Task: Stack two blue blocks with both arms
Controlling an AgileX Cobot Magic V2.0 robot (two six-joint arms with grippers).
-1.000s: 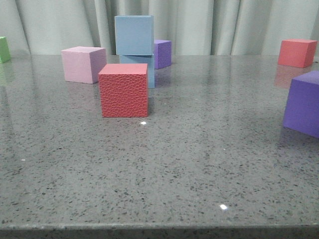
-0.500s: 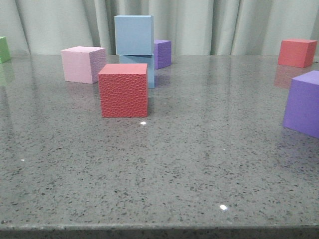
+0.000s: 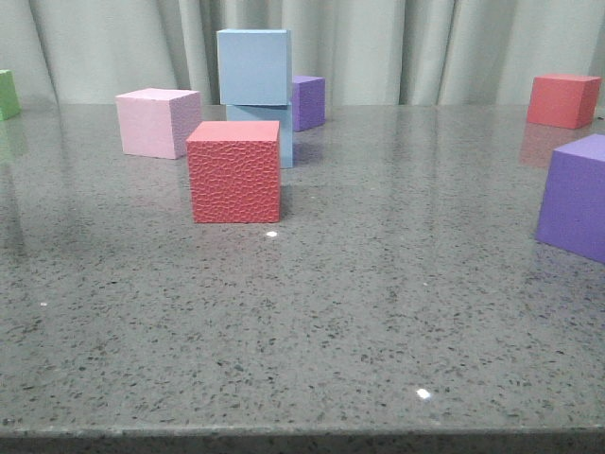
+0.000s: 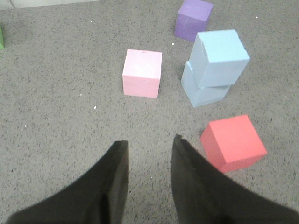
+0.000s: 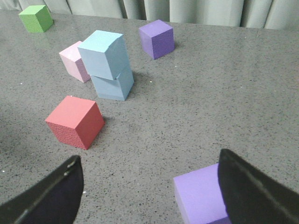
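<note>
The two blue blocks stand stacked at the back of the table. The upper blue block [image 3: 253,66] [image 4: 219,56] [image 5: 103,53] sits slightly twisted on the lower blue block [image 3: 272,137] [image 4: 205,93] [image 5: 112,86]. A red cube partly hides the lower one in the front view. My left gripper [image 4: 150,143] is closing over bare table, well short of the stack, nothing between its fingers. My right gripper [image 5: 148,158] is open wide, far from the stack, with a purple cube [image 5: 201,198] beside one finger. Neither gripper shows in the front view.
A textured red cube [image 3: 234,172] stands just in front of the stack, a pink cube [image 3: 156,121] to its left, a small purple cube [image 3: 307,102] behind. A green cube [image 3: 8,93] sits far left, another red cube [image 3: 562,99] far right, a purple cube [image 3: 577,194] near right.
</note>
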